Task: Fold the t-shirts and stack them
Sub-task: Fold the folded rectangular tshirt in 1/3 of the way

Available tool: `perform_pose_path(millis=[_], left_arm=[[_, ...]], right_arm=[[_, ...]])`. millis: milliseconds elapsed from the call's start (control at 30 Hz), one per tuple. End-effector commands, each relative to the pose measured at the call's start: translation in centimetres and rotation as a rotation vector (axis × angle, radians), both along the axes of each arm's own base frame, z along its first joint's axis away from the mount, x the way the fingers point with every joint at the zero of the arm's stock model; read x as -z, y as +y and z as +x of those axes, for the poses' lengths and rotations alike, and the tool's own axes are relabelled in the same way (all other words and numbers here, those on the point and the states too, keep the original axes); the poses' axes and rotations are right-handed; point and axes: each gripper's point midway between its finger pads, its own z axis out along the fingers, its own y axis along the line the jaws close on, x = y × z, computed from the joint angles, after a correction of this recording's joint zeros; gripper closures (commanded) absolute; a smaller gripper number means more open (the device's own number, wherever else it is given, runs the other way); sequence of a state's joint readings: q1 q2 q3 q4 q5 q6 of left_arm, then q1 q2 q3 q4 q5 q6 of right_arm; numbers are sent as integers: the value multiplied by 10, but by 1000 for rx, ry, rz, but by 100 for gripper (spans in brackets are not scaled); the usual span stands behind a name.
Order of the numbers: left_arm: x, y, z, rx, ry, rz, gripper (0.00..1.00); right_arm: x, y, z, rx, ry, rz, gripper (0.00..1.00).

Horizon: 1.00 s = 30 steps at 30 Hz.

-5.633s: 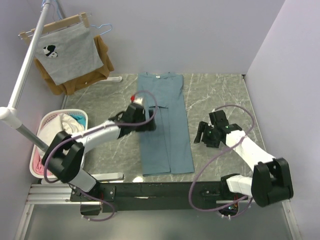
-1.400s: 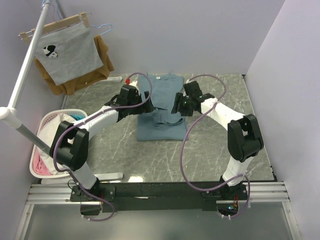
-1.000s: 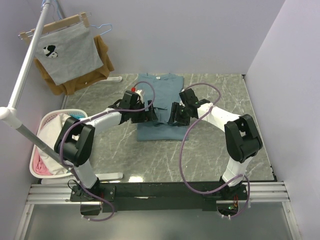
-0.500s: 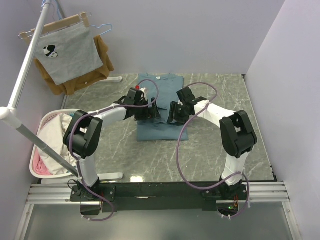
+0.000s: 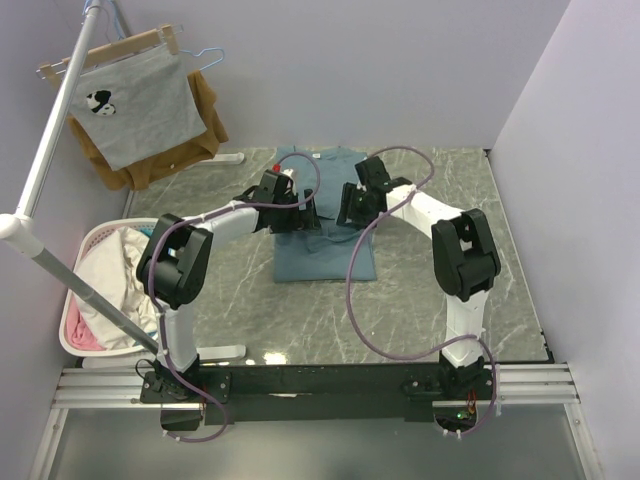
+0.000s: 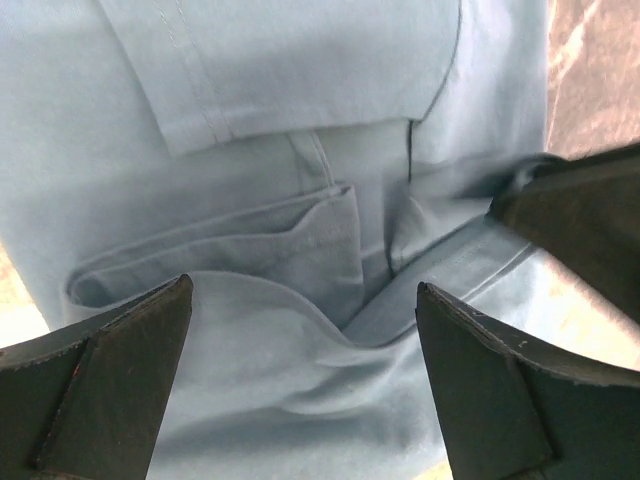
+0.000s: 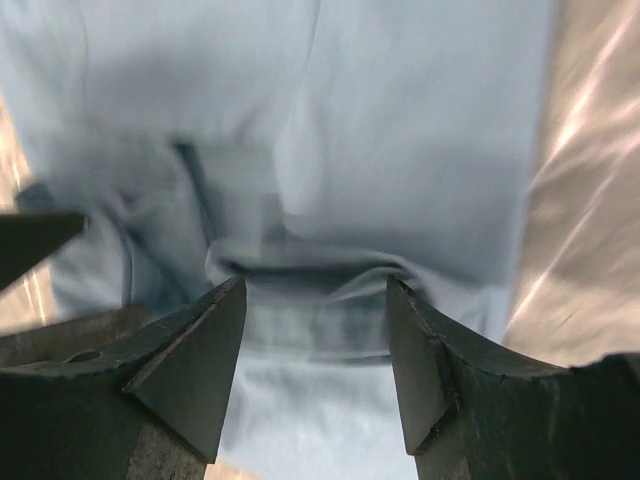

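Overhead and wrist views of a folding step. The t-shirt (image 5: 325,255) – plain dusty blue – lies partly folded on the table (image 5: 440,290), at its middle and towards the far wall, collar end far. The left gripper (image 5: 300,217) and right gripper (image 5: 347,208) hang just above its middle, near one another. In its own view the left gripper (image 6: 302,300) has its jaws wide apart, holding nothing, over loose layered folds. The right gripper (image 7: 315,285) has its jaws apart too, straddling a raised ridge of cloth; whether the tips press that ridge cannot be told.

Risks, as judged from here: jaws closing on the bunched middle may catch several layers at once, so a lift would drag the folds open rather than turn one edge; the two wrists work close together and could knock each other; the looping purple cables (image 5: 355,300) hang low enough to brush the cloth.

Hard to make out: in the overhead view the arms cover the shirt's centre, so the run of the fold line there is hidden; the right wrist view is blurred; the heap in the basket (image 5: 68,330) at the near left is too jumbled to say which pieces are t-shirts.
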<state>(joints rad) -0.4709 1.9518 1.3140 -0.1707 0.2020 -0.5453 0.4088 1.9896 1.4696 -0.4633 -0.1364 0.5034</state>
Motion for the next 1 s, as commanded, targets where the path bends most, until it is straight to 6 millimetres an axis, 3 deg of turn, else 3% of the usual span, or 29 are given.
perform_pose_path(millis=[0,67,133,200,233,333,467,667,833,967], left_arm=[[-10,2,19,-16,-65,19,1],[-11,3,20,-21,-70,20,1],[-16,5,21,-29,-84,23,1],[-25,6,22,-30,-103,17,1],[-29,6,20,-26,-110,12,0],[-42,6,17,-14,-124,-3,0],[-51,2,7,-2,-118,-40,1],[-31,11,-6,-2,-82,-9,1],[-20,19,-12,-4,-57,36,3],[-10,27,-10,-39,-37,83,4]], right_arm=[[-14,-16,43,33,-94,-17,35],[-16,-24,55,45,-110,-12,35],[-32,-22,60,36,-139,27,35],[-41,-18,56,9,-158,59,36],[-55,-9,50,-22,-173,97,35],[-62,2,28,-74,-151,134,35],[-46,23,-8,-146,-78,133,35],[-16,28,-37,-166,-5,109,36],[-8,28,-43,-166,12,113,36],[-13,32,-38,-175,2,120,36]])
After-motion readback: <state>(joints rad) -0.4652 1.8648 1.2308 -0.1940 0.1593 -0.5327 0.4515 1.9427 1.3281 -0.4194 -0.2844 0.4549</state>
